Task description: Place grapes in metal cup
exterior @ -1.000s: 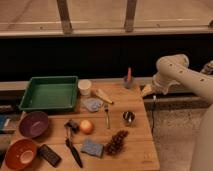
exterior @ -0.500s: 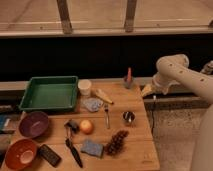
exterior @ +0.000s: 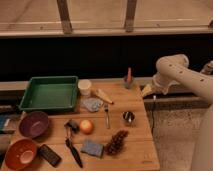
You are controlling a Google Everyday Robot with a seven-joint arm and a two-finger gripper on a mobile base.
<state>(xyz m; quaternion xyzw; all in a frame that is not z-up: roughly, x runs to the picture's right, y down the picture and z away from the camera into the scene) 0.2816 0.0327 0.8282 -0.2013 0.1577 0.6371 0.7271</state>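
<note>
I am watching the white robot arm reaching in from the right, and its gripper (exterior: 147, 91) is hanging just off the right edge of the wooden table (exterior: 137, 150), level with the table's far part. I cannot tell whether it is open or closed, and it is holding nothing that I can see.

The small bunch of dark reddish-purple grapes (exterior: 116, 142) is lying on the table near the front edge, well apart from the gripper. The short shiny metal cup (exterior: 128, 117) is standing upright just behind the grapes and slightly right, with a gap between them. A blue rectangular sponge (exterior: 92, 148) is sitting just left of the grapes, and a round orange fruit (exterior: 86, 126) is resting further left and back. A green plastic tray (exterior: 50, 79) is occupying the far left corner, with a white cup (exterior: 85, 87) beside its right wall.
</note>
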